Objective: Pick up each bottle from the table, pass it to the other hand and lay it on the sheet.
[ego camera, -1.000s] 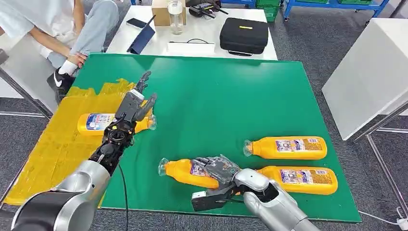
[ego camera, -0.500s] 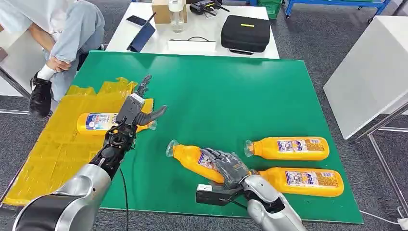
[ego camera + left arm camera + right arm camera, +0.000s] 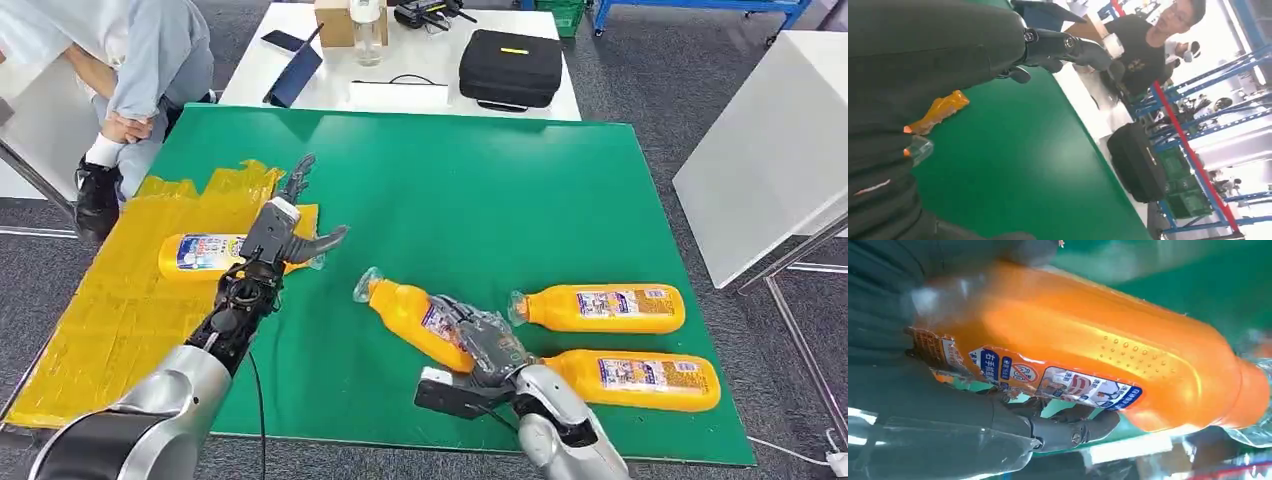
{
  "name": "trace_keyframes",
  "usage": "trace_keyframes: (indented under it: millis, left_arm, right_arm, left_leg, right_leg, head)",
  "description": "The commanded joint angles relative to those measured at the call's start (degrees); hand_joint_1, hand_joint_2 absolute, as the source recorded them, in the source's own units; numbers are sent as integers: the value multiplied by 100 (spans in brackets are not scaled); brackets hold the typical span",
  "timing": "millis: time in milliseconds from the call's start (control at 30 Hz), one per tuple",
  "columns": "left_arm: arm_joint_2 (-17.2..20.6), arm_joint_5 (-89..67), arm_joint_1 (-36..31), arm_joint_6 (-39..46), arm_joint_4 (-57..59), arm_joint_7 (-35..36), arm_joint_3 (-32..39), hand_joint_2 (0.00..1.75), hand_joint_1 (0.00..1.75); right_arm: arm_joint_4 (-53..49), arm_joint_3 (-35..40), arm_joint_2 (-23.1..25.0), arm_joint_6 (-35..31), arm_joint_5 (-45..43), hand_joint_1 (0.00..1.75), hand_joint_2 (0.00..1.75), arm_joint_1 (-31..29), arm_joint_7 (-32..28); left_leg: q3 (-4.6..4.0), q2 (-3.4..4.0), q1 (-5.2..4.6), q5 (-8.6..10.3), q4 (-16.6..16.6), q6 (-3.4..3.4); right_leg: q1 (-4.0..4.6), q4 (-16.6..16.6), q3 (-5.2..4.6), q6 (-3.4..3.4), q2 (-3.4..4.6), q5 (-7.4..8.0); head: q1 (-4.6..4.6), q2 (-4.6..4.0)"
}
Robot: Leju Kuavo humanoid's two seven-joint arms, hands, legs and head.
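Near the front edge of the green table (image 3: 480,180), the right hand (image 3: 480,345) grips an orange bottle (image 3: 415,320) around its body, the bottle tilted with its clear cap pointing toward the table's centre. Two more orange bottles lie on their sides toward the right edge, one (image 3: 600,308) behind the other (image 3: 640,380). Over the left edge, on the yellow sheet (image 3: 110,310), a fourth bottle (image 3: 200,253) lies flat, with the left hand (image 3: 285,225) above its neck end, fingers spread and holding nothing.
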Motion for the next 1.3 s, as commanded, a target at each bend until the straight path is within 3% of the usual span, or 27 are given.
trace_keyframes:
  millis: [33, 233, 267, 367, 400, 433, 500, 533, 633, 667, 800, 1067, 1300]
  left_arm:
    - [185, 207, 287, -36, -246, -74, -91, 175, 0]
    - [148, 824, 46, 80, 146, -49, 231, 175, 0]
    - [129, 1048, 28, 165, 150, -52, 408, 175, 0]
    - [104, 1643, 13, 375, 127, -72, 849, 175, 0]
    - [56, 2160, -12, 640, 128, -45, 1226, 175, 0]
    - [64, 2435, -28, 708, 155, 8, 1397, 175, 0]
    - [110, 2567, -36, 767, 202, 51, 1449, 175, 0]
    - [110, 2567, -36, 767, 202, 51, 1449, 175, 0]
    - [252, 2478, -206, 194, 689, 643, 803, 175, 0]
    - [284, 2390, -272, -540, 820, 938, 446, 175, 0]
    - [118, 2047, -411, -1658, 569, 983, -413, 175, 0]
    - [32, 2384, -227, -2096, -565, 1263, -1347, 175, 0]
    - [43, 2714, 79, -2268, -1278, 1441, -1776, 175, 0]
  right_arm:
    - [-394, -1023, 277, -639, -1006, 175, 175, 334, -611]
    - [-329, -1413, 465, -1161, -1489, 175, 175, 461, -969]
    - [-369, -1483, 509, -1243, -1559, 175, 175, 487, -1007]
    - [-308, -1581, 546, -1380, -1696, 175, 175, 487, -1069]
    - [-219, -1642, 582, -1548, -1809, 175, 175, 450, -1142]
    - [-155, -1677, 603, -1643, -1901, 175, 175, 413, -1189]
    - [-115, -1707, 618, -1726, -2018, 175, 175, 378, -1270]
    - [-115, -1707, 618, -1726, -2018, 175, 175, 378, -1270]
    - [-168, -1801, 638, -2005, -2701, 175, 175, 368, -1691]
    - [-193, -1809, 623, -2011, -2875, 175, 175, 358, -1807]
    - [-114, -1745, 610, -1819, -3169, 175, 175, 162, -1993]
    - [430, -1650, 723, -1147, -3949, 175, 175, -351, -2358]
    - [571, -1643, 841, -1028, -3935, 175, 175, -546, -2349]
  left_leg:
    - [34, -3, 2, -17, -2, -12]
    - [42, -8, 6, -31, 12, -17]
    - [10, -7, 2, -9, 1, -8]
    - [14, -4, 2, -15, 3, -11]
    - [53, -2, 7, -44, 21, -24]
    - [22, -2, 5, -19, 4, -14]
    - [53, 5, 9, -46, 21, -25]
    - [22, 3, 6, -19, 5, -14]
    - [21, 2, 5, -18, 4, -13]
    - [35, -10, 9, -28, 11, -18]
    - [17, -31, 8, -19, 16, -10]
    - [13, -16, 5, -19, 14, -12]
    - [27, -4, 5, -27, 11, -12]
  right_leg:
    - [4, 1, 31, -13, -9, -17]
    - [9, 12, 42, -18, -13, -31]
    - [3, 2, 11, -8, -6, -11]
    - [3, 4, 13, -10, -4, -15]
    - [11, 23, 48, -24, -9, -42]
    - [7, 4, 20, -12, -4, -17]
    - [13, 22, 46, -24, -3, -41]
    - [7, 4, 18, -11, -1, -16]
    - [6, 4, 15, -11, -4, -17]
    - [10, 12, 31, -17, -18, -30]
    - [8, 13, 21, -12, -36, -28]
    - [5, 11, 15, -11, -20, -17]
    - [7, 8, 26, -12, -8, -21]
  head:
    - [0, 0]
    - [2, 0]
    - [0, 0]
    - [0, 0]
    - [2, 0]
    - [0, 0]
    - [0, 0]
    - [0, 0]
    - [-2, 0]
    - [0, 0]
    - [2, 0]
    - [0, 0]
    - [0, 0]
